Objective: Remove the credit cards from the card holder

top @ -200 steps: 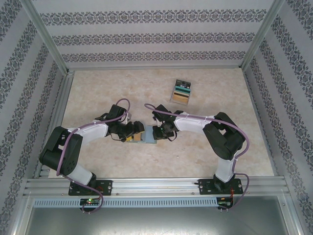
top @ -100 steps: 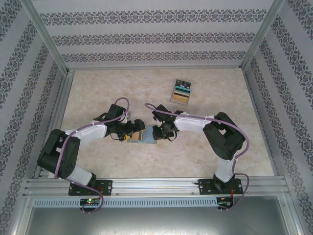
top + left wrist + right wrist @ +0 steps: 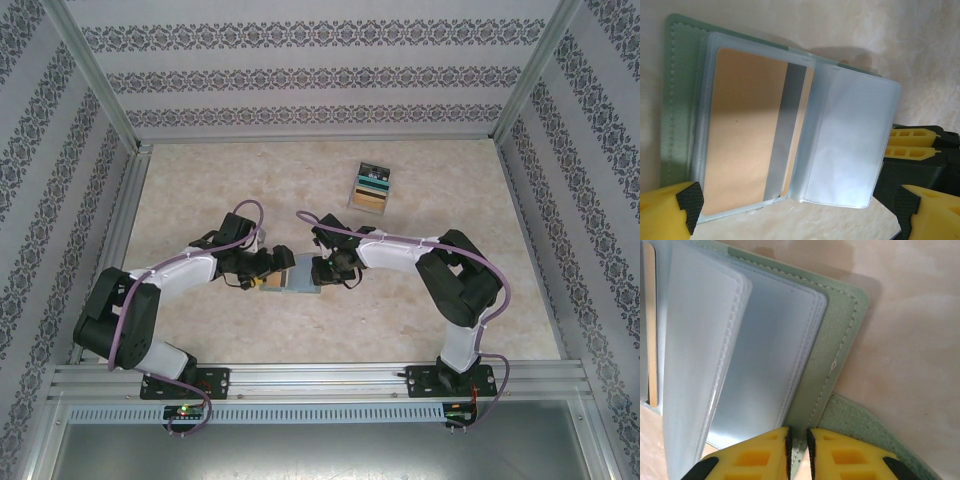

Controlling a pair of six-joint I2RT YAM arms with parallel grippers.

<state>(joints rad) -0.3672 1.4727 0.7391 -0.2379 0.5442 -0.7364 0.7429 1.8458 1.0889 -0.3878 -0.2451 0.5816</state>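
Note:
The card holder [image 3: 677, 100] lies open on the table, with a dull-green cover and clear blue-grey sleeves. A tan credit card [image 3: 745, 130] with a grey stripe sits inside the left sleeve. An empty sleeve leaf [image 3: 850, 140] stands half raised beside it. My left gripper [image 3: 797, 207] is open wide over the holder's near edge, with nothing between its fingers. My right gripper [image 3: 798, 445] is shut on the edge of the card holder's green cover [image 3: 840, 340]. From above, the card holder [image 3: 296, 280] lies between the left gripper [image 3: 268, 272] and the right gripper [image 3: 318, 272].
A staggered pile of black, teal and tan cards [image 3: 371, 187] lies at the back right of the marble table top. Metal rails and patterned walls close in the table on all sides. The right gripper's yellow fingers [image 3: 912, 142] show beyond the raised sleeve.
My left gripper's jaws have spread wider and its arm has shifted slightly left. The holder now lies more open. The right gripper keeps its pinch on the cover.

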